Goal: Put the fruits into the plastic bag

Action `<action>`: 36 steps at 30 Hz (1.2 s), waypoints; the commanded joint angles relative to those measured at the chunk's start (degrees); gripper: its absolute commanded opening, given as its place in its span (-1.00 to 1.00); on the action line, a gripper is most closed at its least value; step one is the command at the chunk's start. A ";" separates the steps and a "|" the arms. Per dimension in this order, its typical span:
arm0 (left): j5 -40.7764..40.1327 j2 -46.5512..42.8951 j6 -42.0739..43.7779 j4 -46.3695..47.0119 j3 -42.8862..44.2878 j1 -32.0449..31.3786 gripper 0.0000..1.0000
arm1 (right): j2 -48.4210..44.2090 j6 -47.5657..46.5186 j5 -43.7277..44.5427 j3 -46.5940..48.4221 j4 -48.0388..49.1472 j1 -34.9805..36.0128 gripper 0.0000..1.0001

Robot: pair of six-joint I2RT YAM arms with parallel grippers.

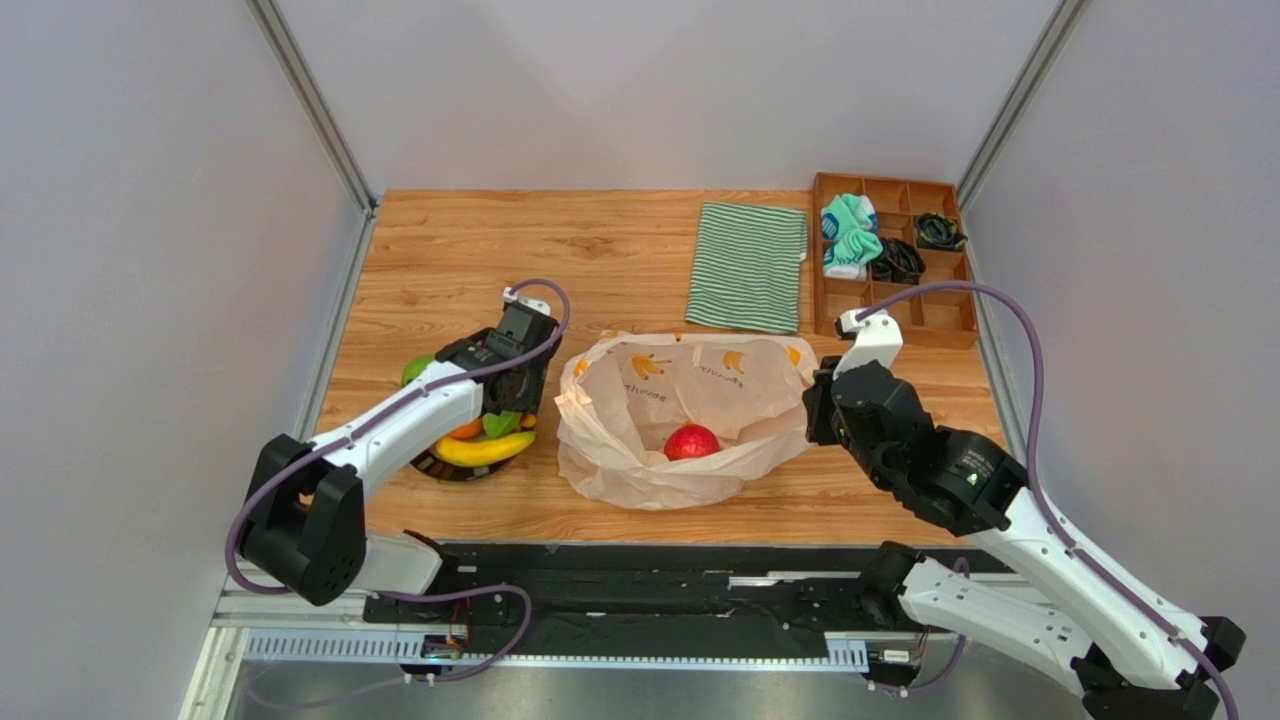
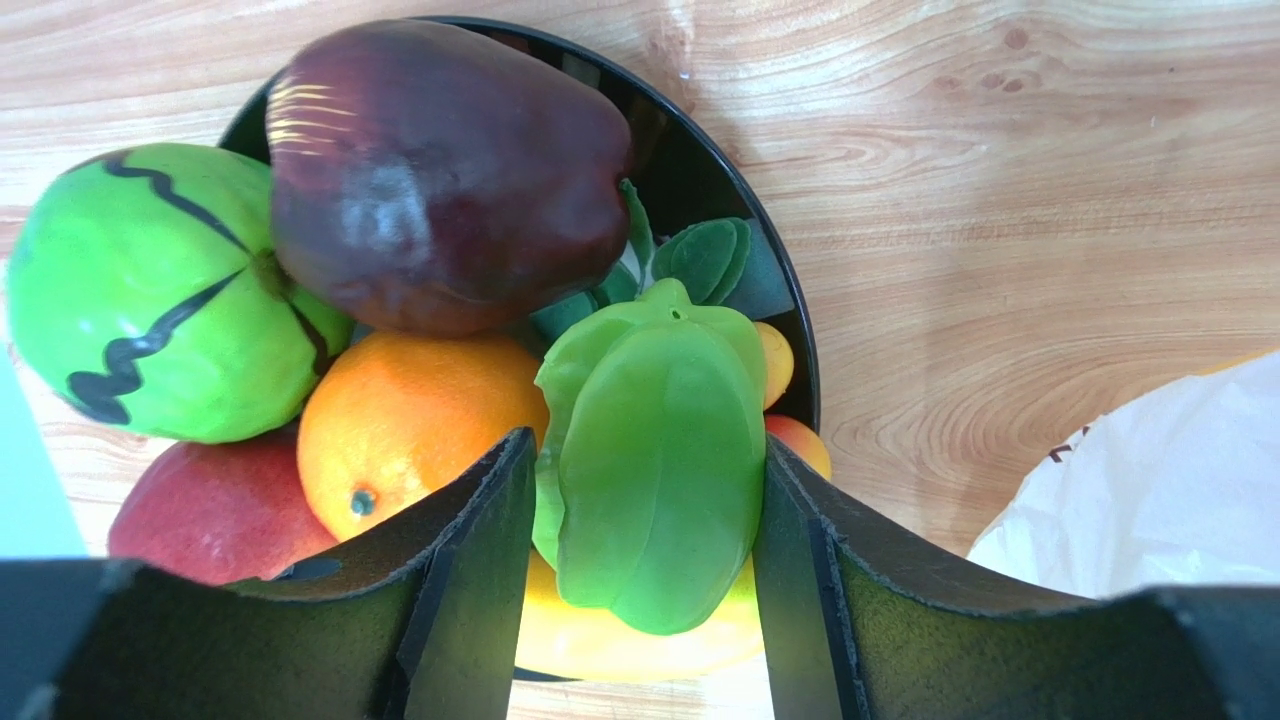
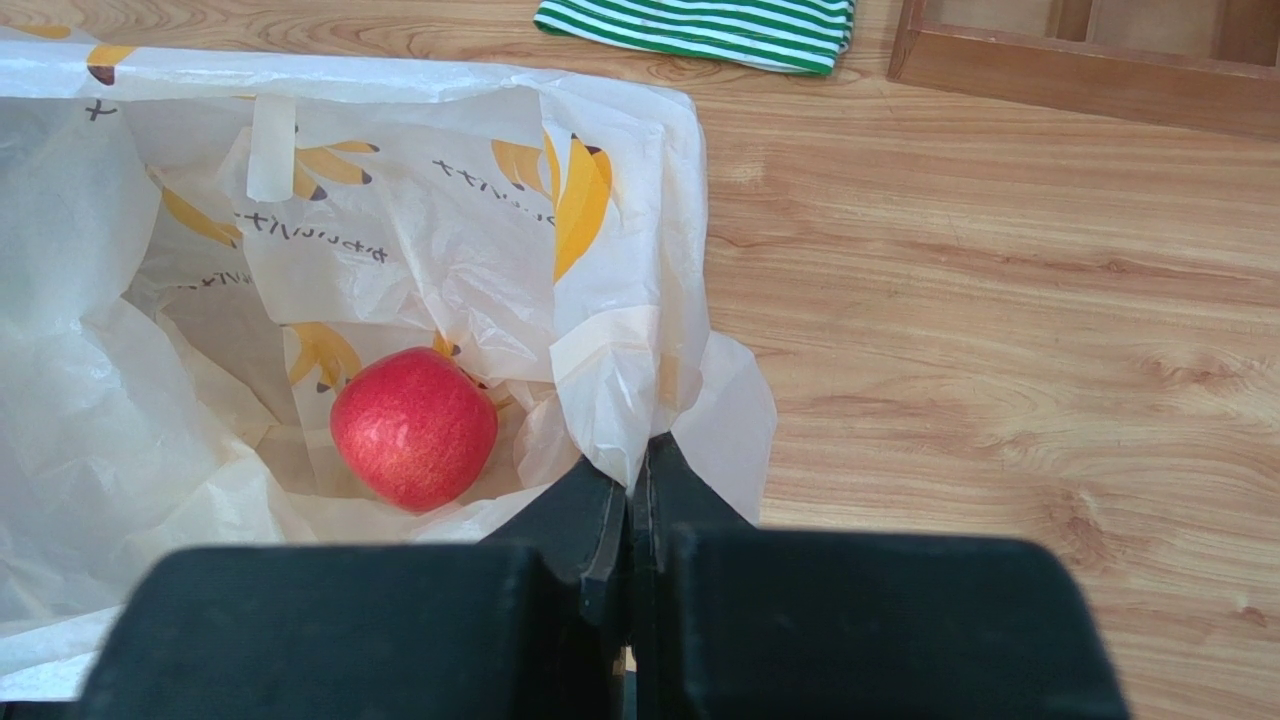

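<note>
A black bowl [image 1: 451,470] at the left holds the fruits: a yellow banana [image 1: 484,449], an orange [image 2: 406,428], a round green fruit [image 2: 150,293], a dark red apple [image 2: 443,165] and an elongated green piece [image 2: 661,450]. My left gripper [image 2: 649,446] is over the bowl, its fingers pressed on both sides of the green piece. The plastic bag [image 1: 721,375] lies open mid-table with a red apple [image 3: 413,428] inside. My right gripper [image 3: 637,450] is shut on the bag's right rim [image 3: 631,375].
A green-and-white striped cloth [image 1: 747,266] lies behind the bag. A wooden compartment tray [image 1: 890,255] with small items stands at the back right. Grey walls close in both sides of the table.
</note>
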 commanded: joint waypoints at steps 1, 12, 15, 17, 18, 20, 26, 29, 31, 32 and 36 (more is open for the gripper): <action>-2.04 -3.44 0.08 -0.20 2.31 -0.34 0.02 | -0.42 0.68 0.85 -0.05 1.31 -0.15 -1.00; -2.06 -9.84 0.43 0.24 1.87 -0.86 0.00 | -0.51 0.68 1.03 -0.05 1.23 -0.06 -1.00; 3.81 -16.76 2.80 5.32 -0.84 -0.95 0.01 | -0.69 0.68 1.03 -0.14 1.31 -0.15 -1.00; 6.47 -21.09 3.68 9.37 -2.35 -0.95 0.00 | -0.60 0.68 0.94 -0.05 1.31 -0.15 -1.00; 8.83 -25.54 3.77 10.51 -3.57 -0.95 0.00 | -0.60 0.68 0.85 -0.05 1.40 -0.15 -0.99; 11.04 -29.96 4.64 13.77 -4.46 -0.95 -0.01 | -0.60 0.59 0.77 -0.14 1.49 -0.15 -1.00; 29.46 -43.51 4.83 26.06 -4.73 -0.95 -0.04 | -0.51 0.15 0.50 -0.23 2.19 -0.06 -1.00; 38.43 -42.21 3.16 30.21 -0.44 -1.30 -0.07 | -0.34 0.24 -0.11 -0.49 2.63 -0.24 -1.00; 39.96 -38.61 3.41 32.14 1.77 -5.32 -0.09 | -0.34 0.15 -0.29 -0.67 2.89 -0.06 -1.00; 38.57 -37.29 4.29 32.58 3.69 -7.87 -0.09 | -0.42 0.15 -0.29 -0.58 2.81 -0.15 -1.00; 34.17 -27.39 9.65 33.81 8.80 -24.63 -0.09 | -0.60 0.15 -0.29 -0.49 2.72 -0.15 -1.00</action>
